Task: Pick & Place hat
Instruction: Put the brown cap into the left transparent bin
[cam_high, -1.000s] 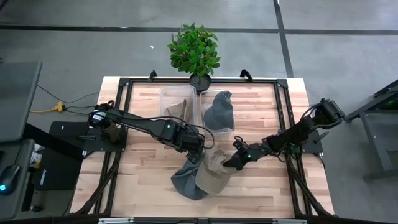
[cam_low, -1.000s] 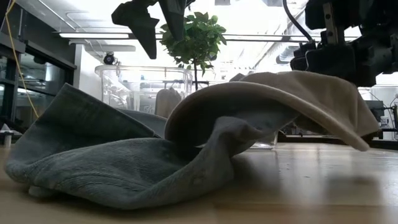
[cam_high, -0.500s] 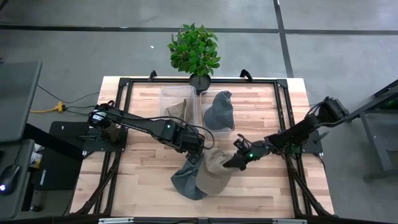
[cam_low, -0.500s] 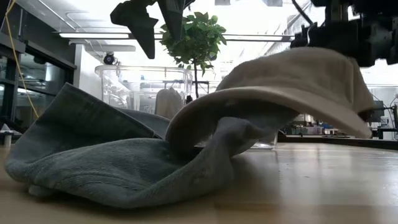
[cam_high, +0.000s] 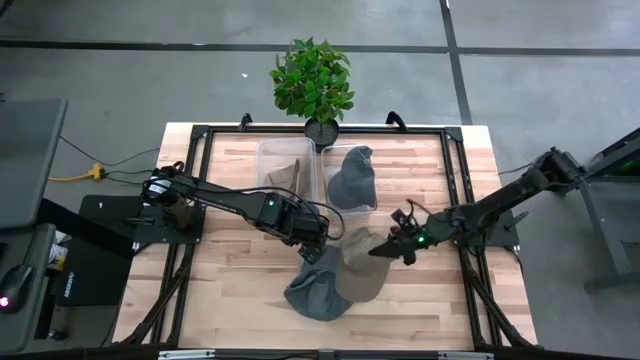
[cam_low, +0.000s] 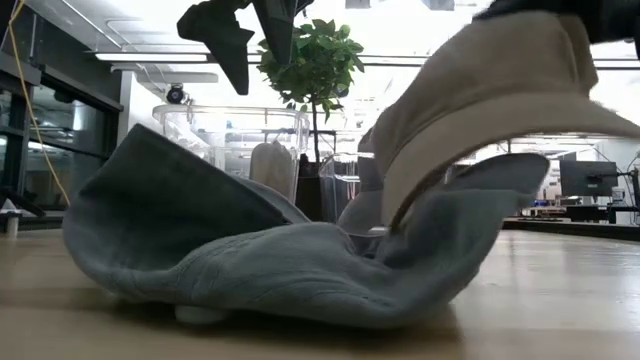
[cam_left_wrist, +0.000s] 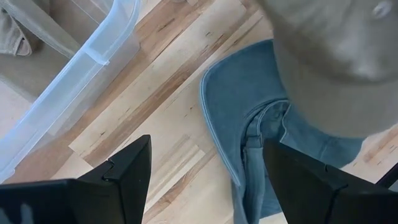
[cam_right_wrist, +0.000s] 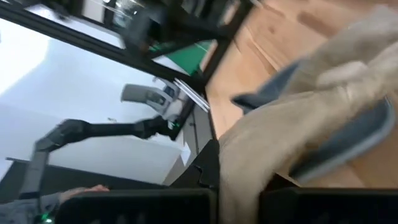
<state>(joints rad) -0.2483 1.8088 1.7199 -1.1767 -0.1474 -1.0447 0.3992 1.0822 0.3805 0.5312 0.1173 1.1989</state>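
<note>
A beige hat (cam_high: 362, 268) stands tilted, its lower edge sunk in a crumpled blue-grey hat (cam_high: 318, 296) that lies on the wooden table. In the low view the beige hat (cam_low: 490, 90) rises above the blue-grey hat (cam_low: 270, 250). My right gripper (cam_high: 385, 250) is at the beige hat's right side, shut on it. My left gripper (cam_high: 315, 246) hangs open above the blue-grey hat's far edge, touching nothing; its wrist view shows the blue-grey hat (cam_left_wrist: 249, 143) below the open fingers. My right gripper (cam_right_wrist: 242, 186) pinches the beige hat's right-hand edge (cam_right_wrist: 249, 155) between its two fingers, coming from the table's right and slanting down. The hat is tilted up at the held side, and its lower edge (cam_low: 400, 205) rests in the blue-grey hat.
Two clear bins stand at the table's far side: the left bin (cam_high: 270, 160) holds a beige hat (cam_high: 288, 176), the right bin (cam_high: 372, 202) a blue-grey one (cam_high: 350, 178). A potted plant (cam_high: 312, 82) stands behind them. Bare wood lies left and right of the hats.
My right gripper has moved toward the table's right edge and upward, staying shut on the beige hat. The beige hat has tipped up further and shifted right. The blue-grey hat beneath was dragged right with it and bunched up. My left gripper stayed put.
</note>
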